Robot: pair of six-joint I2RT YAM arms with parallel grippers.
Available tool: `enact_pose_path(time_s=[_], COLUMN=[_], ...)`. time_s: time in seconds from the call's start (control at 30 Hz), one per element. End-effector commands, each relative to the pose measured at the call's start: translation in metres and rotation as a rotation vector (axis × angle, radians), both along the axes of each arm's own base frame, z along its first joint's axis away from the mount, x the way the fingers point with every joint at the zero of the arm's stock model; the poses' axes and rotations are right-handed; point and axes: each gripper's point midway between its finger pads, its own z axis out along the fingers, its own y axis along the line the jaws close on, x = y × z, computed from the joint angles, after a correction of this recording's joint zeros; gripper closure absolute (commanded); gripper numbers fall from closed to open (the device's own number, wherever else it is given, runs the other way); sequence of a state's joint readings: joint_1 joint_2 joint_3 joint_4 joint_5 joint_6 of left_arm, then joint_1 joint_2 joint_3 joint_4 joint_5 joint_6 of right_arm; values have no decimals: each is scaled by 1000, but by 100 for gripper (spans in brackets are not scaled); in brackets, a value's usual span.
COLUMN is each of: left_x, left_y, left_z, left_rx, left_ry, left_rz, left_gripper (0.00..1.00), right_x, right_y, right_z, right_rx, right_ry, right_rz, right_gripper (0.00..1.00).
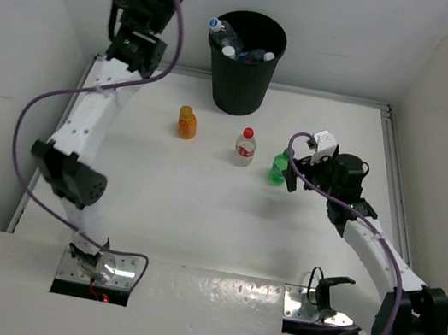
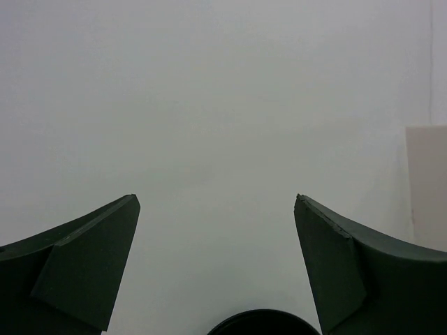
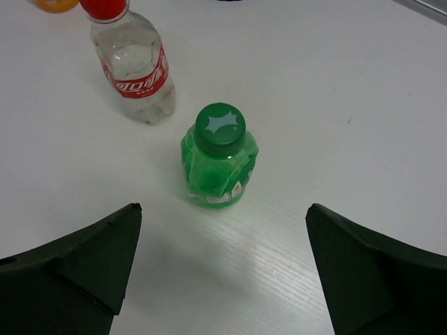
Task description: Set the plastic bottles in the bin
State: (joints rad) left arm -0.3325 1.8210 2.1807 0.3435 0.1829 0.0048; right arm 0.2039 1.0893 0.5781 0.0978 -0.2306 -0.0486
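Clear red-capped bottle (image 3: 133, 70) with red label in white Chinese characters, green bottle (image 3: 218, 157) beside it, orange bottle (image 1: 186, 122) apart, all upright on white wood-grain table (image 1: 198, 215), more bottles (image 1: 225, 36) inside black bin (image 1: 240, 84) by white wall, left gripper (image 2: 216, 199) spread empty above bin, right gripper (image 3: 223, 206) spread empty facing green bottle
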Motion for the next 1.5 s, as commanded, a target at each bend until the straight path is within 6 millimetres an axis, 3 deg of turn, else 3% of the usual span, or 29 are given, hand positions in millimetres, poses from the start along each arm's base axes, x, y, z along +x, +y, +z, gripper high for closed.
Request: enact_pose_path(time_s=[0.0, 0.03, 0.1, 0.13, 0.17, 0.23, 0.3, 0.33, 0.4, 0.47, 0.5, 0.63, 0.7, 0.8, 0.83, 0.87, 0.93, 1.0, 1.03, 1.1, 1.13, 1.2, 1.23, 1.27, 1.3, 1.33, 1.37, 1.4, 1.47], left_x=[1, 5, -12, -15, -12, -23, -20, -28, -25, -29, -22, -23, -23, -22, -26, -26, -27, -26, -25, -26, -25, -26, -28, -28, -28, -27, -28, -27, -29], left_y=[44, 50, 67, 71, 75, 84, 97, 98, 108, 118, 124, 149, 156, 156, 153, 152, 150, 150, 150, 146, 146, 142, 142, 142, 142, 142, 138, 138, 139], left_z=[-27, -44, -44, -49, -69, -71, -95, -94, -116, -123, -145, -173, -185, -200, -200, -205, -218, -226, -231, -231, -237, -242, -243, -243, -241, -245, -245, -242, -241], left_rx=[0, 3, -8, -13, 1, -2, 9, 7, 19, 15, 26, 34, 36, 52, 58, 63, 74, 77, 80, 83, 85, 90, 91, 91, 89, 89, 92, 98, 103], left_ry=[131, 186, 210, 222, 267, 281, 342, 336, 386, 399, 448, 502, 521, 542, 540, 543, 568, 583, 593, 593, 605, 613, 615, 615, 606, 609, 608, 595, 581], left_rz=[125, 138, 163, 176, 187, 207, 241, 241, 266, 291, 308, 371, 385, 370, 356, 347, 337, 337, 337, 328, 328, 319, 319, 319, 319, 319, 310, 314, 318], left_gripper=[0, 0, 0, 0, 0, 0, 0, 0, 0, 0, 0, 0, 0, 0, 0, 0, 0, 0, 0, 0, 0, 0, 0, 0, 0, 0, 0, 0, 0], right_x=[27, 31, 39, 43, 49, 58, 68, 71, 81, 87, 87, 84, 81, 86, 91, 94, 105, 119, 123, 120, 135, 132, 150, 146, 170, 175, 173, 201, 197], right_y=[2, 3, 8, 10, 12, 16, 21, 22, 28, 34, 40, 48, 48, 47, 47, 48, 50, 53, 53, 52, 58, 56, 66, 64, 77, 84, 80, 88, 94], right_z=[24, 13, 18, 9, 15, 6, 3, -5, -5, -7, -6, -7, -7, 36, 73, 91, 149, 231, 249, 332, 326, 379, 368, 398, 375, 374, 402, 372, 406], right_rx=[42, 68, 105, 110, 122, 122, 132, 134, 146, 139, 137, 120, 112, 126, 138, 153, 208, 289, 309, 382, 391, 434, 442, 466, 459, 462, 478, 457, 478], right_ry=[-132, -83, -73, -51, -70, -65, -51, -28, -32, -45, -47, -32, -24, -118, -198, -231, -344, -512, -554, -758, -754, -902, -902, -989, -960, -965, -1039, -1000, -1103], right_rz=[-51, -72, -73, -73, -71, -59, -51, -38, -21, 21, 46, 104, 116, 123, 124, 126, 115, 112, 104, 104, 105, 95, 100, 94, 94, 99, 70, 56, 59], right_gripper=[1, 1, 1, 1, 1, 1, 1, 4, 8, 25, 31, 63, 73, 82, 84, 87, 91, 97, 98, 100, 100, 100, 100, 100, 100, 100, 100, 100, 100])
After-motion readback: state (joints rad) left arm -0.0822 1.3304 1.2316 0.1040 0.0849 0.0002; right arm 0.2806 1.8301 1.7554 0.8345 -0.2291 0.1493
